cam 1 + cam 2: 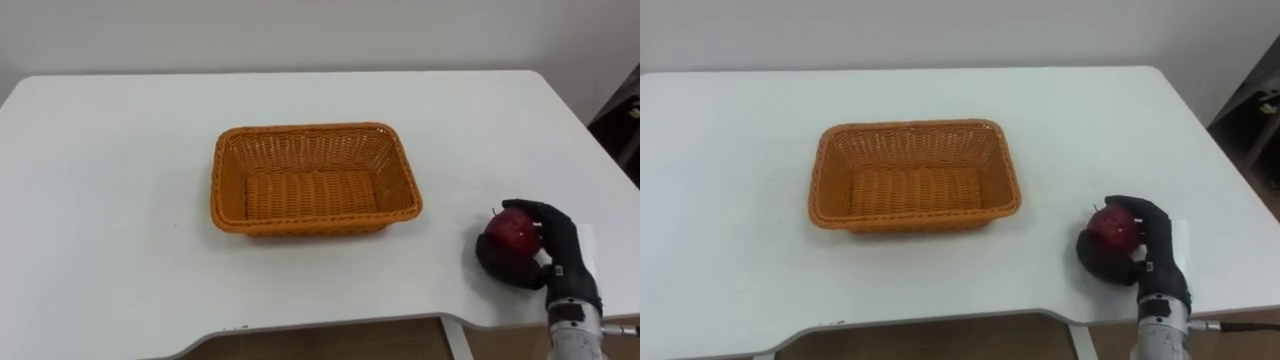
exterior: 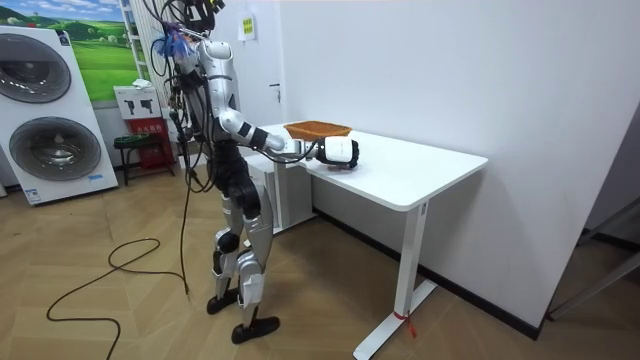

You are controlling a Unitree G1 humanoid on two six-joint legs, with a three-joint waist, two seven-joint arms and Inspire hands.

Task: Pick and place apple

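1. While clasped by the right hand (image 1: 556,258), shows as a round, glossy, dark red apple (image 1: 512,233) with a pale highlight on its skin.
2. Sits tight against the palm on the hand's left side, with dark fingers curled over its top and far side and more of the hand wrapped under its near side: a closed grasp on the fruit.
3. Lies low at the tabletop; cannot tell whether it touches the surface or is just off it.
4. Points a short stem up and to the left, away from the palm; is close to a ball, so has no clear long axis.
5. Well apart, to the hand's left and a little beyond it: an orange woven basket (image 1: 216,185), rectangular, long side running left to right.
6. Under both: a white table (image 1: 100,200) with rounded corners, the hand near its front right edge.
7. Seen from the room view: stands upright at the table's side on a wooden floor (image 2: 120,320), right arm stretched over the top, white wall (image 2: 450,70) behind the table, washing machines (image 2: 45,110) at the room view's left.
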